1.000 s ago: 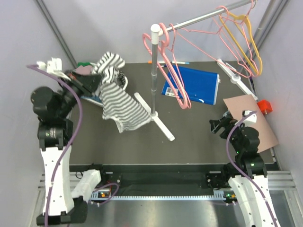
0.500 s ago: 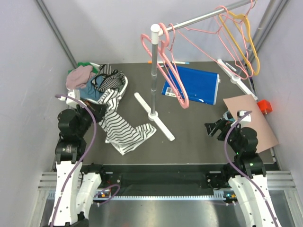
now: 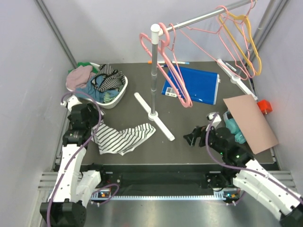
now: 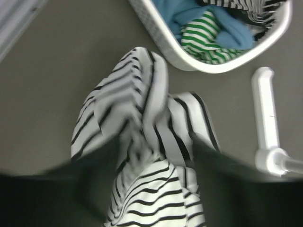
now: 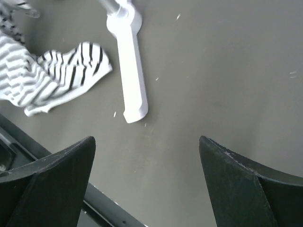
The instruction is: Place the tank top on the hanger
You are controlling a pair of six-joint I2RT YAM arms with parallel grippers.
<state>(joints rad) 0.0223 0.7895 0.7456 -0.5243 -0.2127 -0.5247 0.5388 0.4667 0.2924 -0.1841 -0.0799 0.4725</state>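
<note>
The tank top (image 3: 120, 138) is lying crumpled beneath the left gripper (image 3: 93, 126) — its jaws are opening, not gripping. The right gripper (image 5: 147, 140) is hovering spread wide, holding nothing.

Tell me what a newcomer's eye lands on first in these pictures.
First, the white tank top with thin black stripes, crumpled on the dark table at the near left. Next, the metal rail at the back right, hung with a chunky pink plastic hanger and thinner pink and yellow ones. A white basket heaped with clothes sits at the back left.
</note>
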